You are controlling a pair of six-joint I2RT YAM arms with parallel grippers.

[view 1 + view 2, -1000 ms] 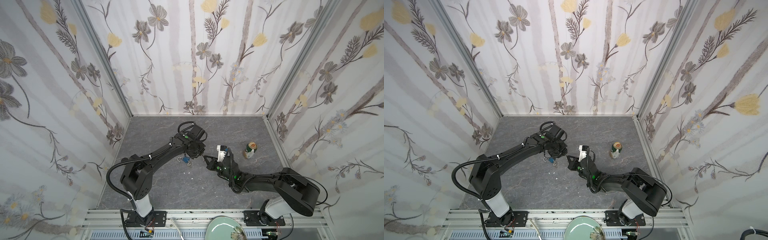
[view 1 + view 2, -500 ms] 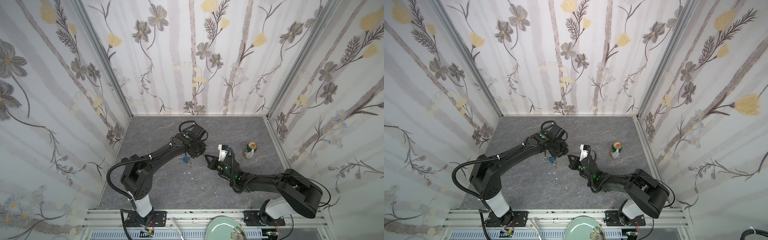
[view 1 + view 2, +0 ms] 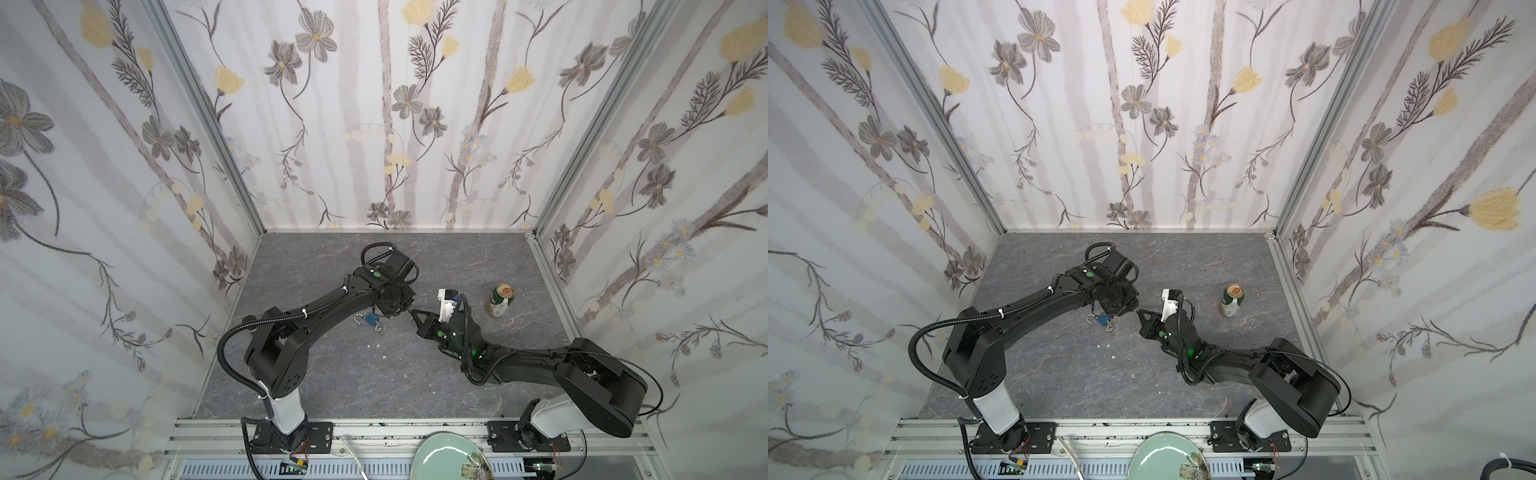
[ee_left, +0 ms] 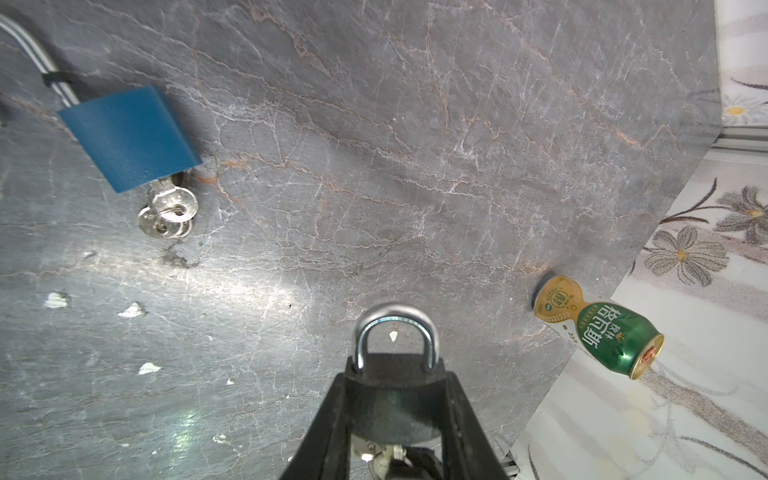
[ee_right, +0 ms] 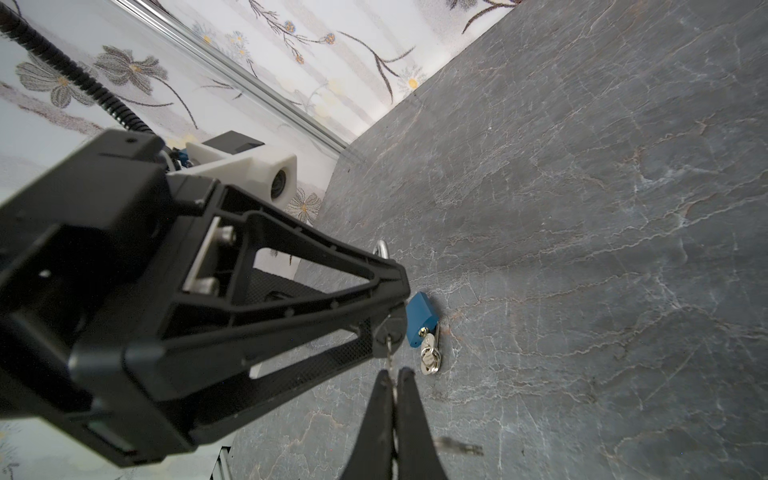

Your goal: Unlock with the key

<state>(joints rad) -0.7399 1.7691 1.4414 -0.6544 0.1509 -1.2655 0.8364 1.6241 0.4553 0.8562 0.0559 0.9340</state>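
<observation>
My left gripper (image 4: 395, 374) is shut on a black padlock (image 4: 395, 395) with a silver shackle (image 4: 395, 320), holding it well above the table. In the right wrist view the padlock's underside (image 5: 388, 332) faces my right gripper (image 5: 394, 372). That gripper is shut on a small silver key (image 5: 388, 358), whose blade reaches into the padlock's underside. In both top views the left gripper (image 3: 400, 309) (image 3: 1128, 309) and the right gripper (image 3: 413, 312) (image 3: 1140, 312) meet tip to tip at mid-table.
A blue padlock (image 3: 371, 319) (image 4: 129, 137) with a bunch of keys (image 4: 168, 214) lies on the grey table beside the left gripper. A green and gold can (image 3: 500, 300) (image 4: 598, 326) stands at the right. A pale green plate (image 3: 449, 457) sits past the front rail. Small white crumbs (image 3: 376, 345) dot the table.
The right arm has shifted very slightly. Both grips and the meeting point of the two grippers look the same.
</observation>
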